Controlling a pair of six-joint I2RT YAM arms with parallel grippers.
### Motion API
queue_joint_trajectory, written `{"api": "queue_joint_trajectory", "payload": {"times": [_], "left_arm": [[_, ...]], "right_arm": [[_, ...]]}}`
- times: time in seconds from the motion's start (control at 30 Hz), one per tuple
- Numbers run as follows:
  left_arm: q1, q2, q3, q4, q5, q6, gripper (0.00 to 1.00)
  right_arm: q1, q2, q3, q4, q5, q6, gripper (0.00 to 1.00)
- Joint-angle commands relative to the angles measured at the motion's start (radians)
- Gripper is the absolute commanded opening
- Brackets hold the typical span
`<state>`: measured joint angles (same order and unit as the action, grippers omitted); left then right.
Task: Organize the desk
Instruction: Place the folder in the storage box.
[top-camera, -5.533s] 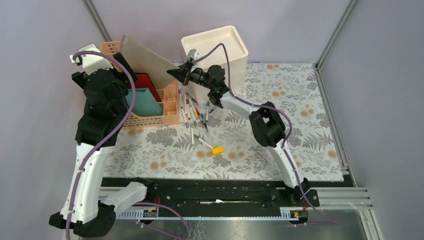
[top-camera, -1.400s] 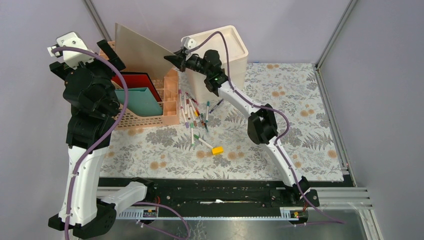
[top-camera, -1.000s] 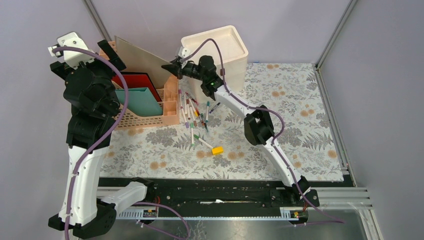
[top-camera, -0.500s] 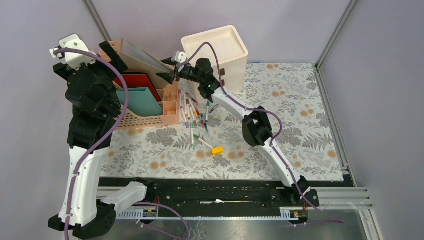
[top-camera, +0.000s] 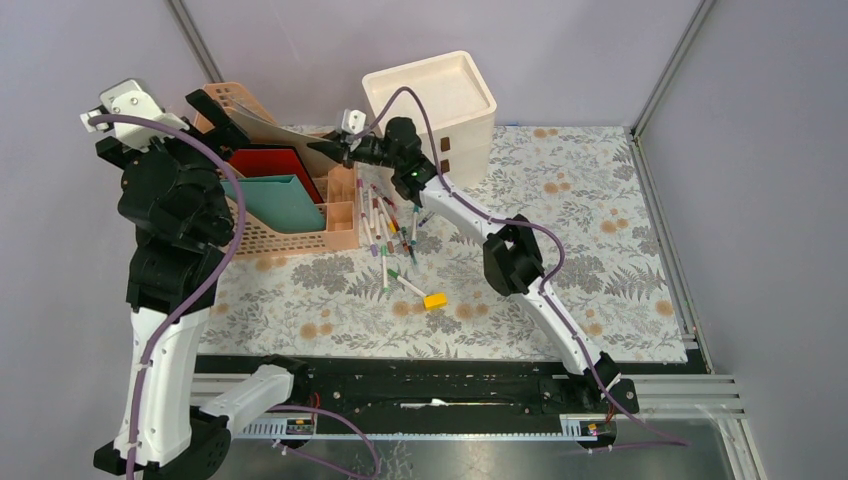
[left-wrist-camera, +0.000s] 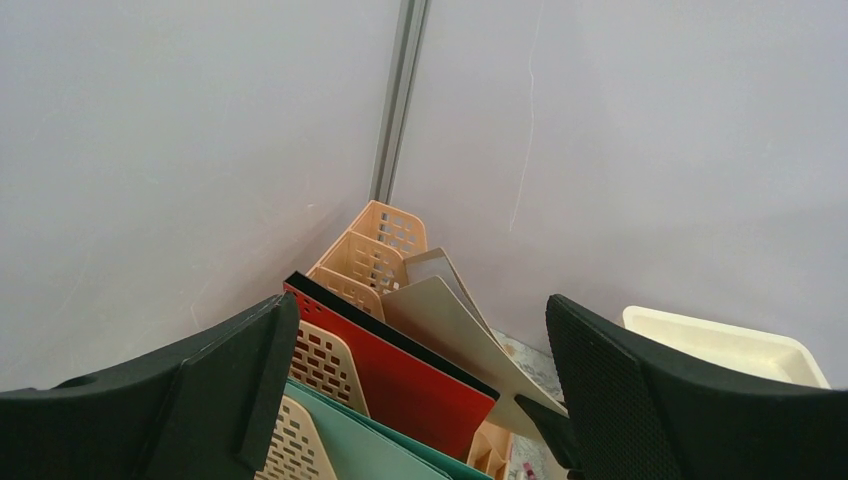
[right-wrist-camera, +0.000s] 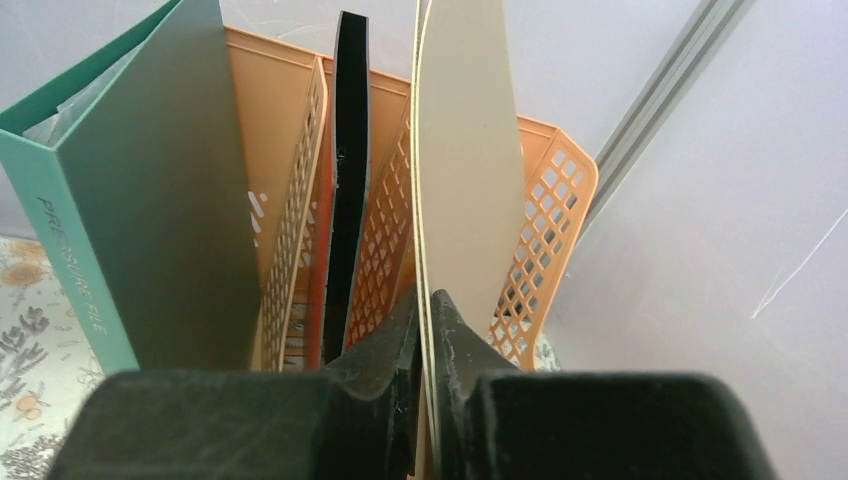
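The desk (top-camera: 600, 240) has a pale fern-print cloth. At its back left stands an orange file rack (top-camera: 290, 230) with a red folder (top-camera: 268, 163) and a teal folder (top-camera: 285, 200) in it. My right gripper (top-camera: 335, 150) is shut on the near edge of a beige folder (top-camera: 270, 132), which leans over the rack's rear slots. In the right wrist view the gripper (right-wrist-camera: 428, 310) pinches that thin beige folder (right-wrist-camera: 465, 150) beside a black-edged folder (right-wrist-camera: 350, 150). My left gripper (left-wrist-camera: 420, 320) hangs open above the rack (left-wrist-camera: 385, 235), holding nothing.
A white bin (top-camera: 430, 95) stands at the back, right of the rack. Several markers (top-camera: 390, 225) lie scattered beside the rack, with a yellow block (top-camera: 434, 300) nearer the front. The left arm (top-camera: 170, 220) towers over the rack's left side.
The right gripper has moved left, and the beige folder has tipped lower over the rack. The left arm has shifted a little to the left.
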<state>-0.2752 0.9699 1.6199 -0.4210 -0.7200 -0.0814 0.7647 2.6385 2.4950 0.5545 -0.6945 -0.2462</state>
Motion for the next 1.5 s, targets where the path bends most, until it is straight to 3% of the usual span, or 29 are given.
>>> {"api": "queue_joint_trajectory", "payload": {"times": [0.0, 0.1, 0.27, 0.33, 0.6, 0.93, 1.13, 1.47], "left_arm": [[0.004, -0.015, -0.008, 0.019, 0.027, -0.018, 0.99], [0.004, -0.014, -0.008, 0.012, 0.041, -0.027, 0.99], [0.004, 0.000, -0.016, -0.017, 0.086, -0.086, 0.99], [0.004, 0.015, -0.026, -0.023, 0.117, -0.133, 0.99], [0.028, 0.191, 0.062, -0.106, 0.228, -0.324, 0.99], [0.320, 0.429, 0.249, -0.327, 0.545, -0.768, 0.99], [0.338, 0.534, 0.357, -0.428, 0.571, -0.827, 0.99], [0.339, 0.581, 0.314, -0.445, 0.608, -0.856, 0.99]], "right_arm": [[0.022, -0.112, 0.085, -0.041, -0.084, -0.126, 0.01], [0.039, -0.100, 0.091, -0.095, -0.079, -0.229, 0.07], [0.054, -0.076, 0.067, -0.091, -0.022, -0.262, 0.45], [0.053, -0.080, 0.046, -0.090, -0.010, -0.244, 0.55], [0.025, -0.137, -0.028, -0.052, -0.013, -0.121, 0.77], [0.001, -0.167, -0.073, -0.050, -0.031, -0.036, 0.78], [0.001, -0.135, -0.046, -0.076, -0.036, -0.008, 0.76], [0.002, -0.122, -0.026, -0.074, -0.037, -0.005, 0.68]]}}
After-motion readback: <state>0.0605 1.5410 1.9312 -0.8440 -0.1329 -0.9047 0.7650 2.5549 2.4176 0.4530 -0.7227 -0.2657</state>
